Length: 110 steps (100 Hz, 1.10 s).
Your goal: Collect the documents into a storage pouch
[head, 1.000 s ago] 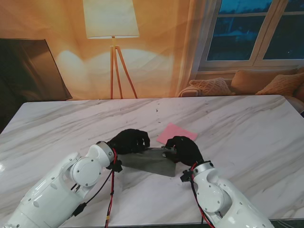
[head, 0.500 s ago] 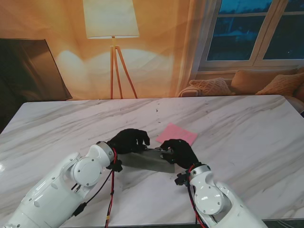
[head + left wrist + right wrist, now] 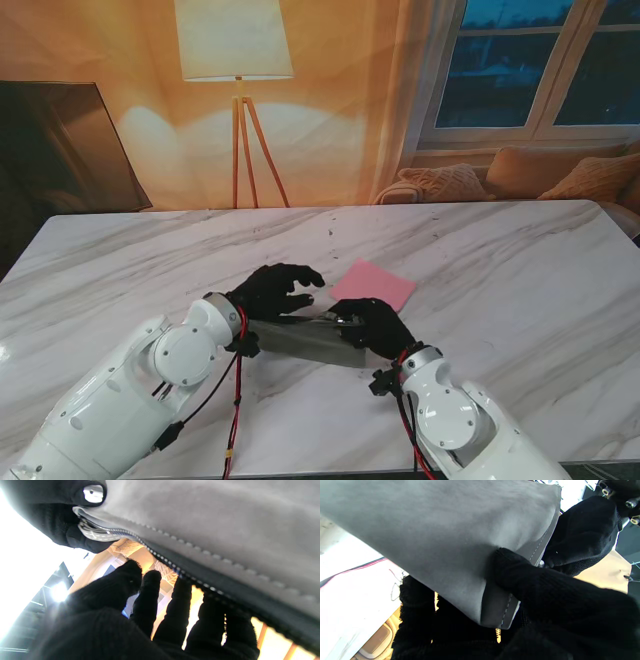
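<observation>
Grey pouch (image 3: pixel 305 339) soft and floppy, likely light, mid-table (image 3: pixel 520 270); right hand (image 3: pixel 368 325) clamped on its right end by the zipper; left hand (image 3: pixel 278 290) fingers spread, holding nothing; pink document (image 3: pixel 375 285) thin, at one o'clock; best pinched at an edge.

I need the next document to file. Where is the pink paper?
In the stand view, the pink paper lies flat on the table, just beyond the grey pouch, right of centre.

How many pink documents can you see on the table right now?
1. The pink document lies flat on the table, just beyond the grey pouch held by the right hand. Others could be hidden under the pouch or hands.
</observation>
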Motion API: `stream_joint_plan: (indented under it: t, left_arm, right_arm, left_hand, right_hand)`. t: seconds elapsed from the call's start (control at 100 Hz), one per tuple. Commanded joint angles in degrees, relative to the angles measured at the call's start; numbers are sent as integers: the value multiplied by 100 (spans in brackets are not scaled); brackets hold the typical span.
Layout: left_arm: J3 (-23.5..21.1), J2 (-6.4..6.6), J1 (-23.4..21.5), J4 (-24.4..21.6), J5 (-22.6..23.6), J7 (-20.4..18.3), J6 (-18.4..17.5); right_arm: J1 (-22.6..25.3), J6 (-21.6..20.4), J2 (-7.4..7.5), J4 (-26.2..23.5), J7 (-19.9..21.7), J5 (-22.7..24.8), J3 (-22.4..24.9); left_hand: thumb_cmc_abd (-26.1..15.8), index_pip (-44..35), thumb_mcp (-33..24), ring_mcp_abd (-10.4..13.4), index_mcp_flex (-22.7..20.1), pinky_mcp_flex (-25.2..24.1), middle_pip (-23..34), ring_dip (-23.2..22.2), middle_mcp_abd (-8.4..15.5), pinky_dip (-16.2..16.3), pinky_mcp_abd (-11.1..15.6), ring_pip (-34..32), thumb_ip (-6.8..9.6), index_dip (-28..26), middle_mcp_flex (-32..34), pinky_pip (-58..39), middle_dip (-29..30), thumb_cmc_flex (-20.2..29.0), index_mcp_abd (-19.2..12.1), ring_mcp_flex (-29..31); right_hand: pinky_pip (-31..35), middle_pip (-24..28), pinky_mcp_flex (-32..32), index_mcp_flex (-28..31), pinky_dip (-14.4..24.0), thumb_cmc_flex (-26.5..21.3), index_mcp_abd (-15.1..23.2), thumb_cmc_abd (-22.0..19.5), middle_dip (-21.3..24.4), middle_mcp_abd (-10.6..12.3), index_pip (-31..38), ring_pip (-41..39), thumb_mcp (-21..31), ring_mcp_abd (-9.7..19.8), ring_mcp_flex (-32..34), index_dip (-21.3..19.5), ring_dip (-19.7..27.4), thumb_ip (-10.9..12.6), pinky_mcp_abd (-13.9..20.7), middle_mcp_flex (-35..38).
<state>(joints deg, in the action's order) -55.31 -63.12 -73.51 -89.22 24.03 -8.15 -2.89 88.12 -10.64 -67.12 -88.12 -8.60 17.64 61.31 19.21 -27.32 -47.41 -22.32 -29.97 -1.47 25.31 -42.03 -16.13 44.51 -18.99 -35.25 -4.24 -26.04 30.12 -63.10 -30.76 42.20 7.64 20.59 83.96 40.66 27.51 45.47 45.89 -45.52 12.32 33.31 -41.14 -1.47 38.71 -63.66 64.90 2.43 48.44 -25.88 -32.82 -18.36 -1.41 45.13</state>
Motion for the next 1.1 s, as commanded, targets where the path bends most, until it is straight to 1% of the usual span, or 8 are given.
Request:
stream_joint_plan:
  t: [0.0,0.23,0.34,0.5,0.62,0.75,0.92,1.09]
  left_arm:
    - [0,-18,41,-30,-28,-195,-46]
    - [57,73,195,15,-212,-672,-192]
    - [115,99,265,56,-132,-748,-223]
    - [152,111,294,69,-19,-770,-180]
    - [179,145,329,58,40,-924,-38]
    - [234,140,383,123,-134,-1020,106]
    - [299,140,460,203,-440,-1184,177]
    - [332,106,469,231,-610,-1144,225]
  right_arm:
    - [12,28,13,-28,96,9,-4]
    - [18,147,13,-80,147,-56,-14]
    - [16,193,14,-93,168,-77,-13]
    - [36,280,3,-137,158,-124,2]
    - [66,351,-25,-180,75,-175,8]
    - [79,334,-36,-191,-22,-97,2]
    - [83,264,-26,-186,-78,64,-3]
    - [74,254,-37,-158,-184,176,-23]
  left_hand:
    - [-189,55,161,162,192,-150,-136,154,131,-72,201,260,164,51,-243,144,127,-166,-8,-230]
    - [63,572,720,398,386,-413,-583,536,256,-121,266,1160,94,175,-779,905,359,-483,30,-731]
    - [170,734,780,419,473,-408,-597,544,276,-104,276,1236,82,228,-847,1006,364,-500,80,-746]
    - [244,1369,834,378,982,-398,-533,389,211,3,296,1174,61,486,-1012,1035,269,-612,577,-709]
    - [255,1593,902,356,1027,-382,-496,309,134,105,335,1094,48,557,-1124,955,189,-690,823,-736]
    - [230,1570,1021,294,672,-396,-502,300,26,142,322,1088,32,503,-1070,931,171,-733,929,-780]
    - [117,1177,1234,223,-398,-373,-515,305,-18,168,262,1068,39,226,-779,932,152,-620,784,-669]
    - [208,239,617,58,-1138,-167,-146,-27,-48,255,198,489,11,-175,-165,559,-105,-362,627,-234]
  right_hand:
    - [265,34,44,-248,168,-536,747,-322,-92,26,-197,-410,159,99,26,114,-194,332,197,-62]
    - [406,128,68,-358,295,-591,767,-423,-267,-13,-203,-577,60,104,6,162,-285,320,222,-58]
    - [429,150,70,-379,318,-605,758,-443,-307,-24,-214,-615,31,110,15,182,-303,319,224,-47]
    - [506,228,95,-417,366,-616,697,-487,-404,-73,-225,-693,-27,116,37,209,-336,316,239,-39]
    - [571,270,87,-389,395,-634,626,-526,-448,-98,-194,-763,-68,115,35,213,-348,323,248,-98]
    - [635,327,109,-366,412,-644,612,-549,-483,-139,-171,-833,-83,121,56,212,-349,327,245,-155]
    - [784,460,163,-399,443,-657,632,-608,-582,-198,-178,-1026,-137,116,84,222,-331,329,270,-377]
    - [890,576,192,-511,456,-666,678,-711,-668,-313,-221,-1218,-247,167,83,236,-255,342,335,-849]
